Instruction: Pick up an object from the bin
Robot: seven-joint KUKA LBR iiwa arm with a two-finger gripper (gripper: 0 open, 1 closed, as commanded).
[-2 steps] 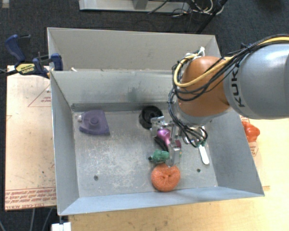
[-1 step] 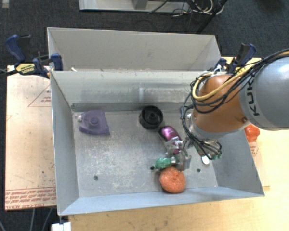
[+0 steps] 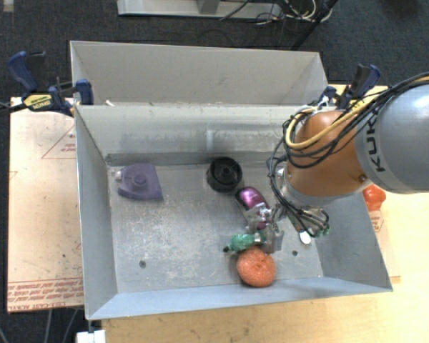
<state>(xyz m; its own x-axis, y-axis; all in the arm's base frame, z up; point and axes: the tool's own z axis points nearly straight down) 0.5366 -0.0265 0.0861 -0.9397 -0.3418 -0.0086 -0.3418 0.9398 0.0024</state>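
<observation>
A small green thing (image 3: 239, 244) lies on the floor of the bin (image 3: 171, 241), close to the near edge and somewhat right of the middle. We see a knobbly, uneven shape and cannot say what kind of thing it is. The gripper (image 3: 267, 239) is down at its right end. Its metal parts and the green thing run together there, so we cannot tell whether they touch, whether the gripper is wide or narrow, or whether it holds the green thing.

Just beside the green thing, toward the near edge, we find an orange ball (image 3: 256, 269) with a rough skin. It sits at the foot of the near wall, below the gripper's tip as we look at it.

On the other side of the gripper, toward the back edge, a shiny purple thing (image 3: 249, 196) lies tilted on the floor, close against the gripper's upper metal parts. A little further back and to the left stands a black ring (image 3: 224, 174), round and open at the top, near the foot of the back wall at about its middle.

Well apart from all these, a flat lilac piece (image 3: 138, 183) with a raised knob on top lies near the back left corner of the floor.

Above the gripper, the wrist carries a rounded orange cover (image 3: 325, 159) with yellow and black cables (image 3: 304, 128) looped around it. The grey arm (image 3: 409, 145) reaches in over the bin's right edge.
</observation>
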